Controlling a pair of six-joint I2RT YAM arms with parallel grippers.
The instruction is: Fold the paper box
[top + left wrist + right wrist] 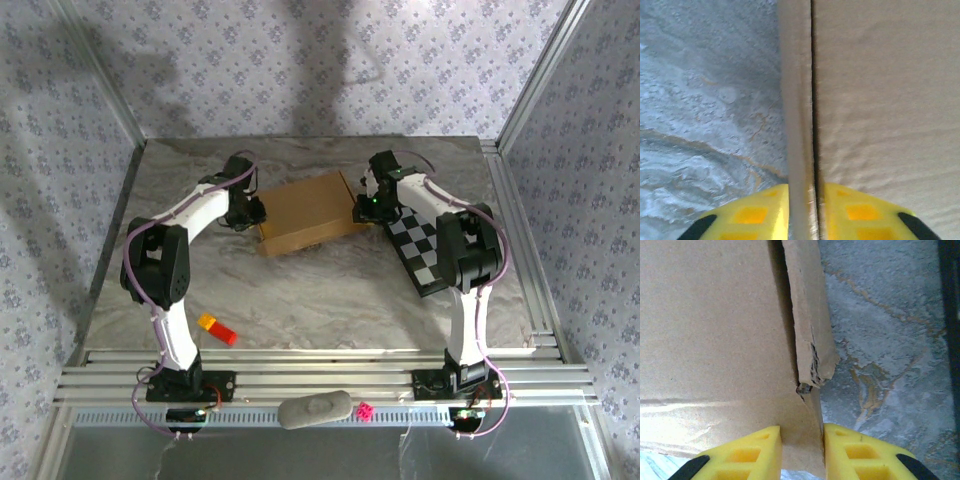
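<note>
The flat brown cardboard paper box (305,212) lies on the grey marble table (330,290). The right gripper (801,429) is part open around its right edge. The left gripper (806,189) sits around its left wall; squeezing or loose, nobody can tell

Paper box (305,212) matt brown cardboard; table (330,290) marble-look.

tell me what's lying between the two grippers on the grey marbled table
A flat, plain brown cardboard box spans the stretch between the left gripper and the right gripper, as the top external view shows.
</note>
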